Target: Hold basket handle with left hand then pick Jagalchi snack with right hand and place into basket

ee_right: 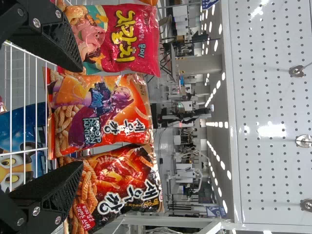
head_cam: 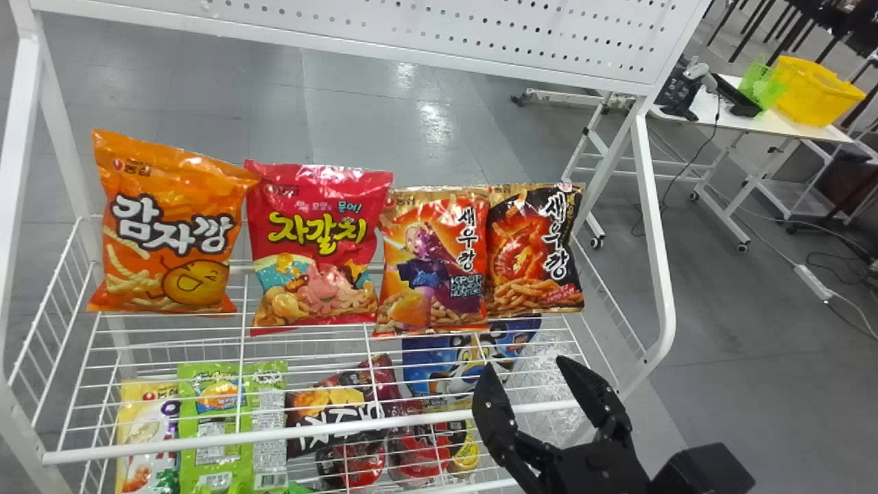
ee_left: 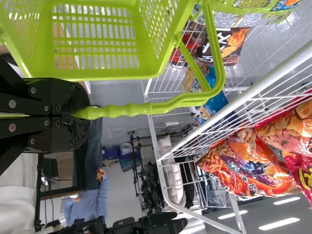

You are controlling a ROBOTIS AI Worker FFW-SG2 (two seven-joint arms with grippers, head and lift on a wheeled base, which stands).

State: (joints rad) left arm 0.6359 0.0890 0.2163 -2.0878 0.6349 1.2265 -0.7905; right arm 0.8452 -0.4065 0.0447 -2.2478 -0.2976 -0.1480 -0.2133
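The left end effector [ee_left: 80,115] is clenched on the green basket handle [ee_left: 131,109], with the tips of its fingers close around the thin end. The handle is joined to the basket [ee_left: 109,74], which has lots of little slots in its sides.

The right end effector [head_cam: 525,363] is released, with its two black fingers wide apart. It is at the lower right of the head view, by the front of the white rack [head_cam: 274,433].

The Jagalchi snack [head_cam: 315,247] stands on the top shelf, left of the middle of the frame. It is a red bag with big yellow letters and a picture of pink sea animals. On its left is an orange bag [head_cam: 171,226] with fat white letters and a smiley face. On its right is a bag with a cartoon girl [head_cam: 435,261] and dark letters, then a black and orange bag [head_cam: 535,254] with white letters.

The shelf below, at the lower left and middle, has green packs [head_cam: 209,439], a dark bag [head_cam: 343,405], a blue bag [head_cam: 446,370] and red bowls [head_cam: 418,453].

At the upper right, a yellow basket [head_cam: 816,89] sits on a white surface [head_cam: 806,130].
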